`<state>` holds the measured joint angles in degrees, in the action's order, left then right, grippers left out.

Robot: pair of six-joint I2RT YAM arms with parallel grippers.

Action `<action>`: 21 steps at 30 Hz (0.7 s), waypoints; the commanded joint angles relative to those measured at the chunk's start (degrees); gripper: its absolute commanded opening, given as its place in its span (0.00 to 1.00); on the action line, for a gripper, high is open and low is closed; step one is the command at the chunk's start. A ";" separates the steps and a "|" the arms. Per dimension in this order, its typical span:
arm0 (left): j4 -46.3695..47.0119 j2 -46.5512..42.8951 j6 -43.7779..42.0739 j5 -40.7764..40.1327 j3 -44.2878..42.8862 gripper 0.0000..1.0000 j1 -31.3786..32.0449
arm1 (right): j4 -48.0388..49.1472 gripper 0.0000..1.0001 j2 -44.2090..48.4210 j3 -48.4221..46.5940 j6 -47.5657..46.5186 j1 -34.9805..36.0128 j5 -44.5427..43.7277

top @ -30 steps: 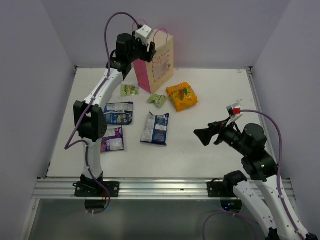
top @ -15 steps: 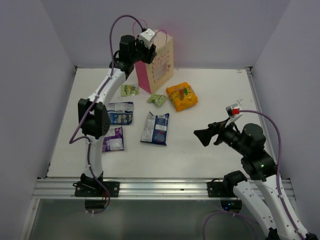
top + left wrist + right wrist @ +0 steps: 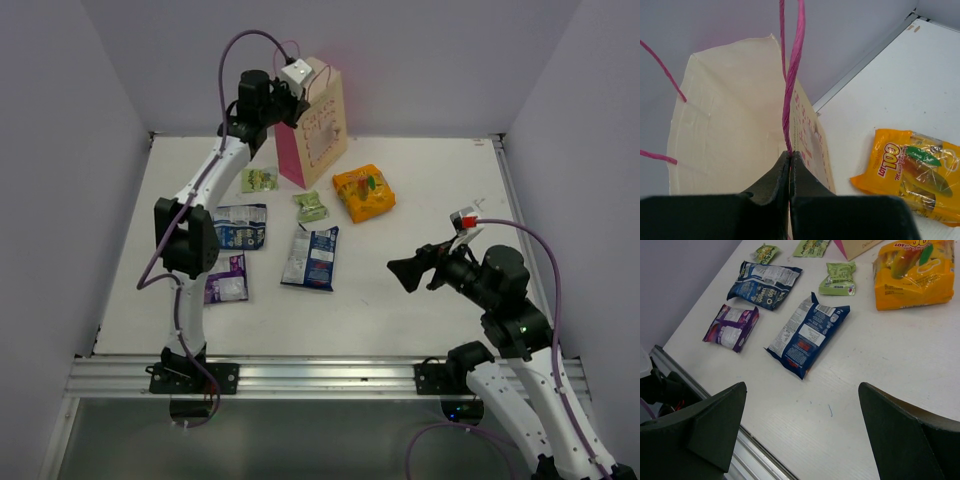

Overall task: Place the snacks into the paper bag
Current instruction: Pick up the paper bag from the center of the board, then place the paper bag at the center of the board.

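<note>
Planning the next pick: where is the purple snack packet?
Top view, left side: the purple snack packet lies beside the left arm, nearer the bases than a dark blue packet.

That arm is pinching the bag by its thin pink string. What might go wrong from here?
The left gripper is shut on one thin pink handle cord only; a pull may tilt or topple the light paper bag, or the cord may slip free. The orange packet looks wide beside the bag's mouth, so it may catch on the rim when the open right gripper brings it.
</note>
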<state>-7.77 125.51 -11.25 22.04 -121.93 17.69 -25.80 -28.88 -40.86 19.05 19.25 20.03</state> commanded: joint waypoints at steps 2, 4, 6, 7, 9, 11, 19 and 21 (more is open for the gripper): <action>3.02 -6.07 0.17 2.65 0.38 0.00 -0.03 | 0.31 0.98 -0.21 -0.45 -0.59 0.18 -1.05; 3.64 -7.56 0.69 3.00 0.64 0.00 -0.03 | 0.14 0.98 0.05 -0.53 -0.50 0.18 -1.05; 4.69 -8.88 1.49 3.97 1.43 0.00 -0.03 | -0.21 0.99 0.32 -0.71 -0.42 0.27 -0.96; 5.04 -10.27 1.75 4.23 1.78 0.00 -0.03 | -0.39 0.99 0.49 -0.80 -0.33 0.18 -0.96; 5.22 -12.04 2.80 4.94 2.40 0.00 -0.03 | -0.65 0.99 0.84 -0.97 -0.07 0.18 -1.13; 5.31 -13.36 3.34 5.29 2.75 0.00 0.06 | -1.27 0.99 1.20 -1.33 0.37 0.27 -1.66; 3.12 -22.23 4.83 3.45 8.72 0.00 3.57 | -7.50 0.99 2.69 -5.80 1.43 0.18 -8.16; 2.33 -25.12 5.44 2.40 11.44 0.00 4.89 | -9.43 0.99 3.22 -7.21 1.60 0.27 -10.00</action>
<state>-6.52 105.30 -7.46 25.06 -113.16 20.03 -32.05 -26.79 -44.25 19.92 19.25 14.24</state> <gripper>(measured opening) 0.012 0.986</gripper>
